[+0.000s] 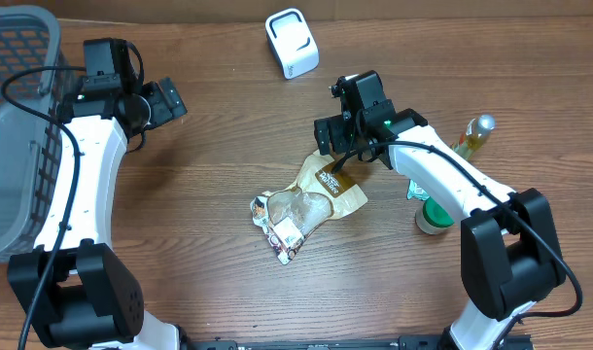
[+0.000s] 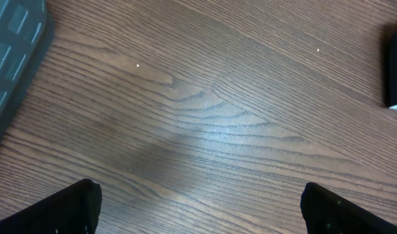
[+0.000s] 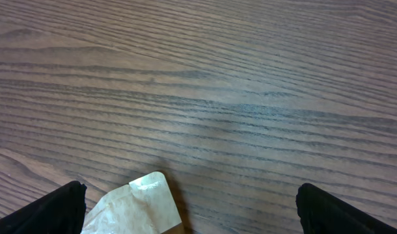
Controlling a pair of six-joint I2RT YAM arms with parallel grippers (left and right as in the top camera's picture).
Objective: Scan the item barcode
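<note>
Wood-grain tabletop (image 1: 209, 292) under everything. Grey mesh basket (image 1: 15, 126) over the left edge, out of the working middle, probably a bin for goods.

Near the middle, a shade toward the right edge: kraft pouch (image 1: 331, 190), flat, printed face up. Crinkled clear window on its near-left side. Loose and unheld, apparently waiting for pickup, no barcode turned toward anything yet.

White scanner (image 1: 292, 42) near the far edge, well apart from the kraft pouch, likely stationed there as the place to present an item; facing impossible to tell.

Bottle (image 1: 474, 136) and green-rimmed tub (image 1: 434, 216) near the right edge, off to the side, presumably awaiting their turn.

Right gripper (image 1: 333, 146) over the far end of the kraft pouch, jaws spread as wide as possible. Holds nothing. From the right wrist view, a pale corner of the kraft pouch (image 3: 140, 205) low between the dark fingers (image 3: 49, 211), seemingly touching neither. Judged lined up for a grasp on that far edge.

Left gripper (image 1: 168, 100) toward the far-left corner, just beside the basket, jaws equally wide. Empty, over bare wood, probably held clear of the middle to leave the right arm room.
</note>
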